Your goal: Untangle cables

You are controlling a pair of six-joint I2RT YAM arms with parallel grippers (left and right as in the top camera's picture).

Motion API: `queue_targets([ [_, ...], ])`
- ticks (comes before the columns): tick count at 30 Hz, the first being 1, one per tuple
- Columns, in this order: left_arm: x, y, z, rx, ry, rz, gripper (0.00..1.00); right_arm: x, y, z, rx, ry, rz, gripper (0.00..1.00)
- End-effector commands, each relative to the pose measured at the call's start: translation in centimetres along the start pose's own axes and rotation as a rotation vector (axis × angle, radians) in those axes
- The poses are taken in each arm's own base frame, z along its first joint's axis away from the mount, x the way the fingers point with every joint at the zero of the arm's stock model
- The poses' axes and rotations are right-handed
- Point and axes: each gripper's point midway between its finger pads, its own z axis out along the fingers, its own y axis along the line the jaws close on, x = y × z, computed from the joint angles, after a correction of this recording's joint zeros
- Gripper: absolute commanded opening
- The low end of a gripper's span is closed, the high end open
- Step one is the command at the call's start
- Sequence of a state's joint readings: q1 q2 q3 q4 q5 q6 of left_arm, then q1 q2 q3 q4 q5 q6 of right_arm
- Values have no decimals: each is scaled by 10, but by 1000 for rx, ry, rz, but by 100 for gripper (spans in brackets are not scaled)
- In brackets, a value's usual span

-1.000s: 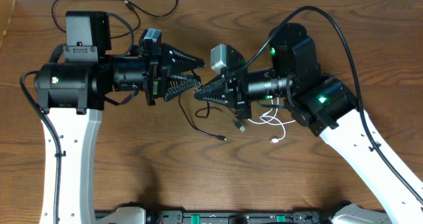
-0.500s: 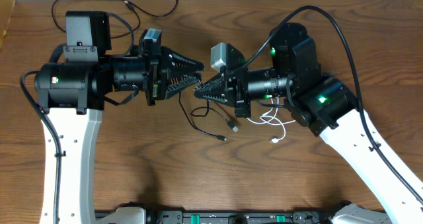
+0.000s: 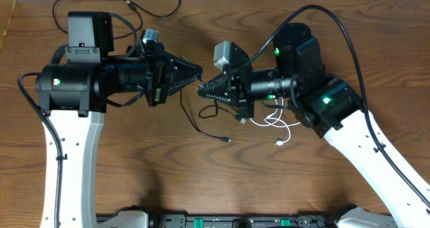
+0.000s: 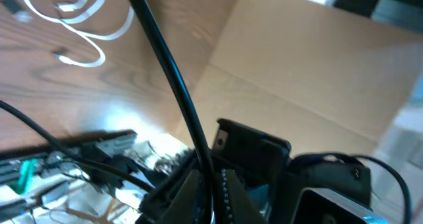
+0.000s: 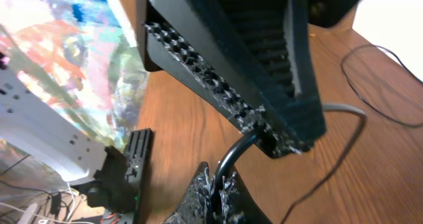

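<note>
Narrowed from a wide V a second back to a tight pinch now: left fingers [image 3: 181, 73], clamped on the black cable [image 4: 164, 55] close to the tips, seen running straight down into them in the left wrist view. Lifted a little over the same second: a black plug [image 3: 240, 119] hanging under the right arm. Right fingers [image 3: 216, 89] likewise closed on that black cable, tip almost to tip with the left pair, a short curl of cord caught between them in the right wrist view. Below the meeting point, slack trailing down across the wooden surface [image 3: 134, 181] to an end plug [image 3: 227, 141]. Near it, under the right wrist, the white cable [image 3: 272, 122] in loose loops; whether crossed with the black one, cannot tell from here. Well apart at the far edge, a thin black cord [image 3: 161, 16]. Judged step: handing the black cable from the right gripper to the left. To do it well, keep the left grip firm and open the right to let cord go, then part the arms slowly along the cable's own line, high above the surface. Watch the white loops: if dragged along, stop and pull from a different angle rather than harder. Avoid yanking near the plugs, likely to snag in a loop.
</note>
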State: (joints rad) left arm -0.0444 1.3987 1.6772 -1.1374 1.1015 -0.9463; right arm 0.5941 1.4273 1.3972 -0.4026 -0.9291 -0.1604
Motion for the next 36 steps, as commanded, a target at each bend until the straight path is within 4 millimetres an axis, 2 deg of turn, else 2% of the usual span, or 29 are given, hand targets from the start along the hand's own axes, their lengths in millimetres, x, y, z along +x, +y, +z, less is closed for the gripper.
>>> queue_targets([
  [1, -62, 30, -15, -206, -353, 69, 7, 1, 8, 1, -37, 6, 29, 1],
  [3, -76, 39, -24, -269, -444, 79, 7, 2, 8, 1, -38, 11, 51, 1],
  [5, -82, 41, -28, -300, -475, 114, 7, 5, 9, 1, -39, 19, 62, 1],
  [6, -82, 41, -28, -299, -474, 126, 7, 5, 9, 1, -39, 20, 63, 5],
  [8, -84, 38, -28, -296, -476, 160, 7, 5, 9, 1, -39, 22, 65, 32],
  [10, -87, 30, -28, -281, -483, 231, 8, 5, 7, 1, -33, 22, 66, 63],
  [11, -88, 25, -27, -270, -482, 261, 8, 6, 6, 0, -27, 22, 67, 74],
  [12, -88, 18, -27, -249, -481, 305, 8, 7, 4, -1, -18, 26, 75, 96],
  [13, -89, 4, -26, -207, -486, 378, 7, 10, 0, -4, -5, 33, 92, 99],
  [14, -91, -14, -28, -155, -508, 455, 8, 14, -6, -10, 12, 43, 119, 99],
  [15, -94, -24, -30, -129, -528, 488, 7, 17, -11, -13, 25, 49, 143, 99],
  [20, -108, -56, -37, -51, -616, 597, 7, 32, -29, -33, 88, 74, 282, 99],
  [25, -117, -79, -39, 21, -657, 641, 8, 48, -34, -44, 113, 114, 376, 99],
  [31, -124, -86, -41, 44, -689, 640, 7, 64, -36, -48, 157, 167, 436, 99],
  [36, -152, -71, -25, 0, -674, 602, 7, 67, -35, -48, 158, 180, 452, 99],
])
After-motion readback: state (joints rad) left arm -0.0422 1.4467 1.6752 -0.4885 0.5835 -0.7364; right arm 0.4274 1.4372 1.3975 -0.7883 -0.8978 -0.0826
